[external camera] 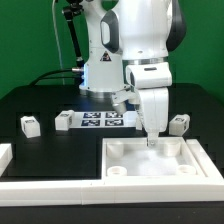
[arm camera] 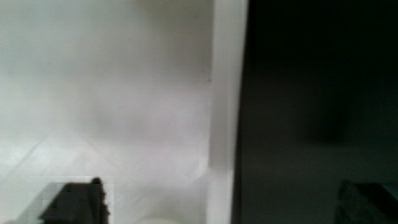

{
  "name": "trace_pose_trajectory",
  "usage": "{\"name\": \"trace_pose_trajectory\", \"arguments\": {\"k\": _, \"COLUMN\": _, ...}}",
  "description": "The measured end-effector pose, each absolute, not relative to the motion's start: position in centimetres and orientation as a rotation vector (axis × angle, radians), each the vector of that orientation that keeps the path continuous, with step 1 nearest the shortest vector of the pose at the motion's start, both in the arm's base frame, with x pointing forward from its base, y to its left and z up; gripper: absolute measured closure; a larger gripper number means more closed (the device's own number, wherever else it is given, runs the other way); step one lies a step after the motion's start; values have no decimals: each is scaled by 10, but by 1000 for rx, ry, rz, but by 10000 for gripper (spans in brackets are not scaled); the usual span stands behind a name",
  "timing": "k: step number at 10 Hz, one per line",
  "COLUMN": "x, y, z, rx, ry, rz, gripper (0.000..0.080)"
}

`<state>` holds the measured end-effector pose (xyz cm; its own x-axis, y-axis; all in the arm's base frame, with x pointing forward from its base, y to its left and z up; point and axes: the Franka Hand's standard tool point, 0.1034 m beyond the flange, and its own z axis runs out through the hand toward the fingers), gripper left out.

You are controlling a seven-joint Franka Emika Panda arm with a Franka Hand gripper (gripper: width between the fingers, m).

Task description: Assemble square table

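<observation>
The white square tabletop (external camera: 150, 162) lies at the front of the black table, rim up. My gripper (external camera: 152, 139) points straight down at its far rim. In the wrist view the gripper (arm camera: 222, 203) is open, its dark fingertips (arm camera: 75, 201) wide apart. The tabletop (arm camera: 107, 100) fills one side of that view and the black table the other, with the tabletop's edge running between the fingers. Nothing is held. Two white legs (external camera: 30, 125) (external camera: 63, 120) lie on the exterior view's left, and one leg (external camera: 180, 123) lies on its right. A round white peg (external camera: 118, 172) sits at each of the tabletop's front corners.
The marker board (external camera: 103, 120) lies behind the tabletop, in front of the robot's base. White border rails run along the front (external camera: 100, 190) and the left edge (external camera: 4, 153) of the table. A green wall stands behind.
</observation>
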<state>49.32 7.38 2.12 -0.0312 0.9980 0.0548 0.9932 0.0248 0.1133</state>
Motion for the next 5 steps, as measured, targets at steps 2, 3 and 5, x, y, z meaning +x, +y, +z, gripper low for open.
{"name": "trace_pose_trajectory", "arguments": {"k": 2, "x": 493, "y": 78, "z": 30, "rx": 2238, "ry": 2139, "rz": 184, "gripper": 150}}
{"name": "trace_pose_trajectory", "arguments": {"k": 3, "x": 490, "y": 83, "z": 41, "rx": 2312, "ry": 2066, "rz": 160, "gripper": 150}}
{"name": "trace_pose_trajectory", "arguments": {"k": 5, "x": 487, "y": 96, "z": 50, "rx": 2456, "ry": 1905, "rz": 144, "gripper": 150}}
